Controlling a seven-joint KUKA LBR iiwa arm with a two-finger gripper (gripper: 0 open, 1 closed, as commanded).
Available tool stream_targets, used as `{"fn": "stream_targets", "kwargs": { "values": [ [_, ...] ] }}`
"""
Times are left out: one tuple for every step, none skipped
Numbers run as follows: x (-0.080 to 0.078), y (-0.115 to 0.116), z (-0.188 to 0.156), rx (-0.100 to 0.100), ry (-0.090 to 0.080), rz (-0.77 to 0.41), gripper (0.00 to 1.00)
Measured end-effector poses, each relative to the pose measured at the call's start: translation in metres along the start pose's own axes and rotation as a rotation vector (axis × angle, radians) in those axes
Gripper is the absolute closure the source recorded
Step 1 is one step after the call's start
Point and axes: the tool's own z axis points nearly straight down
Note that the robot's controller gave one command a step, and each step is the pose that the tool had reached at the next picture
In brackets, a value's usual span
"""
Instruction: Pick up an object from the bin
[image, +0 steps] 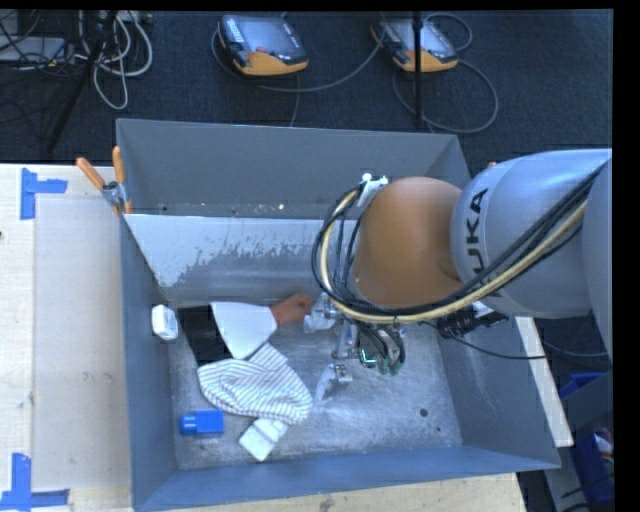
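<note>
At the left of the bin (300, 170) lie a small white piece (165, 321) and a blue block (203, 423). Further right, a striped cloth (255, 390) lies crumpled mid-floor. Just right of it the claw (337, 378) hangs over bare floor; released or clenched, I cannot tell.

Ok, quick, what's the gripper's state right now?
Gripper: cannot be told. It is low in the bin, just right of the striped cloth.
</note>
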Motion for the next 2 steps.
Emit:
{"fn": "stream_targets", "kwargs": {
  "values": [
    [-0.002, 0.0, -0.004, -0.001, -0.007, 0.002, 0.0],
    [0.014, 0.028, 0.015, 0.001, -0.01, -0.028, 0.0]
  ]
}}
